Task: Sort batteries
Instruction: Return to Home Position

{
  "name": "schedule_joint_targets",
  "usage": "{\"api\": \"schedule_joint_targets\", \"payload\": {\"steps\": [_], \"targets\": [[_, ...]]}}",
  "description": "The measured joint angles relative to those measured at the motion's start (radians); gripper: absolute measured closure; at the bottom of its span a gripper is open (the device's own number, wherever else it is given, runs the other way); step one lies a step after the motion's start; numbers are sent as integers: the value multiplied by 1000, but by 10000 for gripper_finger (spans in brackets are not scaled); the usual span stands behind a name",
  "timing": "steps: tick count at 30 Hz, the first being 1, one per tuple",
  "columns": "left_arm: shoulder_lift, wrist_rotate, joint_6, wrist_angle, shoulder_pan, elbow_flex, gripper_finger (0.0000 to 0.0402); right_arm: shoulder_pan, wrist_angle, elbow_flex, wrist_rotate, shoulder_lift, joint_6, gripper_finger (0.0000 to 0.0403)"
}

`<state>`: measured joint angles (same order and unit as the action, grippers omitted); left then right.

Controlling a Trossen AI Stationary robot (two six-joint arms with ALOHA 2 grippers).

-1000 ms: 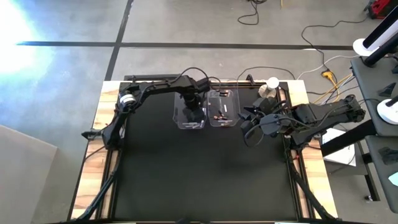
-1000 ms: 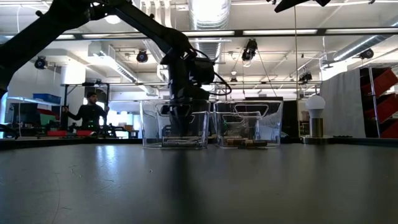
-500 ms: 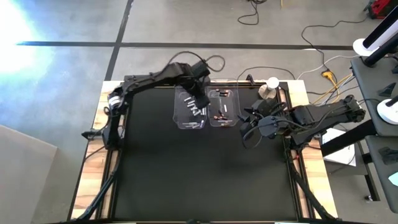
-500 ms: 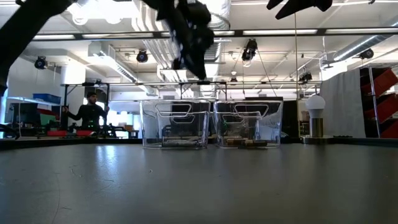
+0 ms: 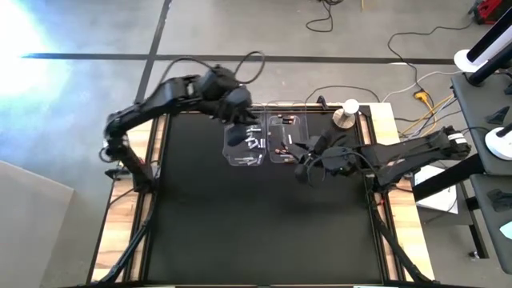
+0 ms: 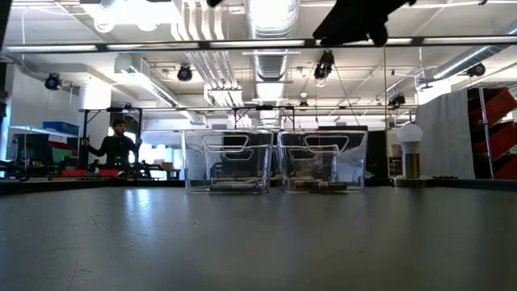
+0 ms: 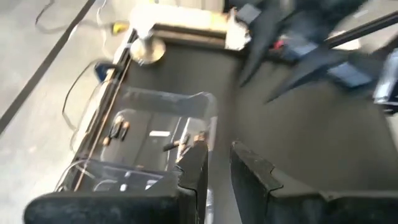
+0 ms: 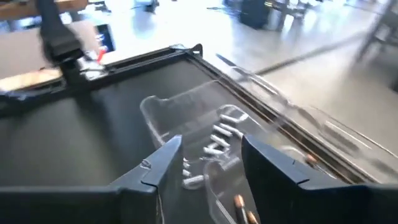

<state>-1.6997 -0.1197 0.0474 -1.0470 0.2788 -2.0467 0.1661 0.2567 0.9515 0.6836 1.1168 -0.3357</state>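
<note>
**Both claws empty; cells lie in the bins**

Left gripper (image 7: 217, 171): raised above the far left part of the black table (image 5: 256, 232), by the left bin (image 5: 244, 163). Fingers a narrow gap apart, nothing between them.

Right gripper (image 8: 211, 163): reaching in from the right, just beside the right bin (image 5: 306, 128) on its outer side. Fingers spread wide, holding nothing.

The two clear bins stand side by side at the far middle of the table, touching or nearly so. Silvery-white batteries (image 5: 253, 142) lie loose on the left bin's floor. Dark batteries with reddish ends (image 5: 282, 149) lie in the right bin.

Round knob object (image 5: 349, 110) stands at the far right corner, well apart from the bins.
</note>
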Motion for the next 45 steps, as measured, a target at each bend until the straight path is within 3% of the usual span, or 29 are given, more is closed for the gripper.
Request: {"api": "schedule_joint_targets", "payload": {"steps": [6,12,20,26,29,35,45], "targets": [[140,-1,-31,-4,-96,27,353,-110,-258,-119,-209,46,217,276],[248,55,-96,-30,-147,32,353,-187,-386,-102,-391,192,280,306],[322,108,-248,-195,-152,42,353,-199,-396,96,-400,428,310,338],[377,234,-262,-266,-176,184,353,-198,-325,313,-400,494,385,351],[414,234,-240,-216,-192,300,353,-197,-221,408,-403,481,479,350],[515,226,-172,52,-217,556,353,-197,-27,545,-405,391,595,342],[810,208,-141,290,-220,881,353,-233,87,498,-457,82,702,331]]}}
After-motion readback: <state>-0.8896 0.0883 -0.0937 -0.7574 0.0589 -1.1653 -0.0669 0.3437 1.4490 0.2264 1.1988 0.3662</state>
